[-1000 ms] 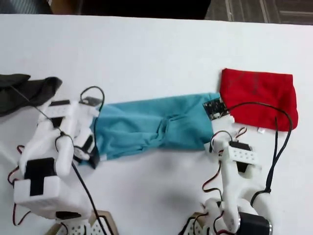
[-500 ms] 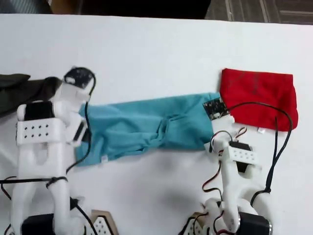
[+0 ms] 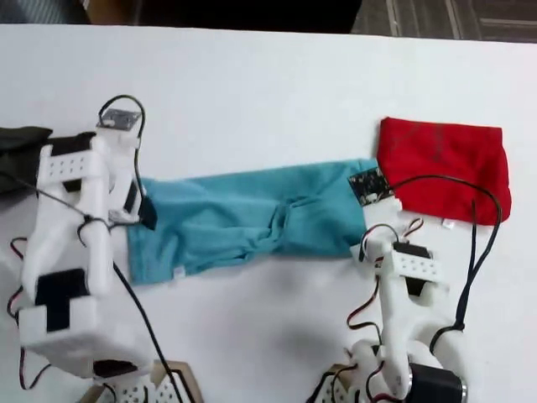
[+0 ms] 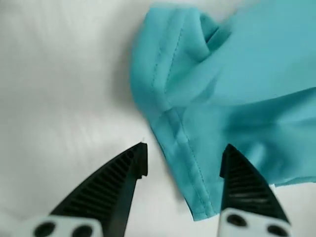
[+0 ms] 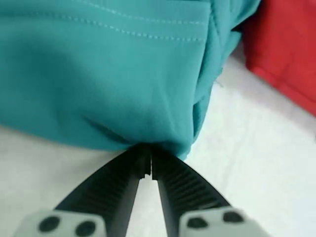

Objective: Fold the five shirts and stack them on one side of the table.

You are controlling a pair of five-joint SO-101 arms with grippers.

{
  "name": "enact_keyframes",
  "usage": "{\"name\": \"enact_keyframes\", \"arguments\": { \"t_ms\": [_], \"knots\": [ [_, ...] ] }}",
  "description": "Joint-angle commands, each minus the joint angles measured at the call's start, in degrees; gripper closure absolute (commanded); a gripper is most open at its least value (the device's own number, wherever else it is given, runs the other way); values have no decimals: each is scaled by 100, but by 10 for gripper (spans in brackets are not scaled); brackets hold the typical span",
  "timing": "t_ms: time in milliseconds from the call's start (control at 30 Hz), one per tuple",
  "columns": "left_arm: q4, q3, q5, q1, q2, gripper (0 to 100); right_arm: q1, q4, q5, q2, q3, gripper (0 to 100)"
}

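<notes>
Folding is in hand as the teal shirt [image 3: 252, 222] lies stretched across the table [image 3: 268, 84] beside the red shirt [image 3: 445, 168], right gripper [image 5: 150, 165] pinching one end, left gripper [image 4: 185, 148] spread wide astride the other hem, which likely needs clamping next.

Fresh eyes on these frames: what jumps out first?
The teal shirt lies stretched across the middle of the white table, between the two arms. The right gripper is shut on the end nearest the folded red shirt, while the left gripper hangs open over the hem at the other end. A dark shirt lies bunched at the table edge beyond the left arm.
</notes>
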Motion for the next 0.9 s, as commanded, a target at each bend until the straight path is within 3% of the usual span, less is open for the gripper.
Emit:
{"name": "enact_keyframes", "arguments": {
  "t_ms": [0,267,567,633,767,867],
  "knots": [
    [88,-462,-18,-44,281,737,40,-92,-35,-189,9,974],
    [114,-875,-26,-79,1512,740,40,-101,-35,-189,9,974],
    [1275,-2334,-26,-141,2734,743,40,-101,-35,-189,9,974],
    [1503,-2545,-149,-62,2954,783,40,-101,-35,-189,9,974],
    [1635,-2818,-316,-70,3314,989,57,-101,-35,-224,9,976],
    [1635,-2888,-352,-149,3490,972,66,-92,-35,-242,9,975]
  ]
}}
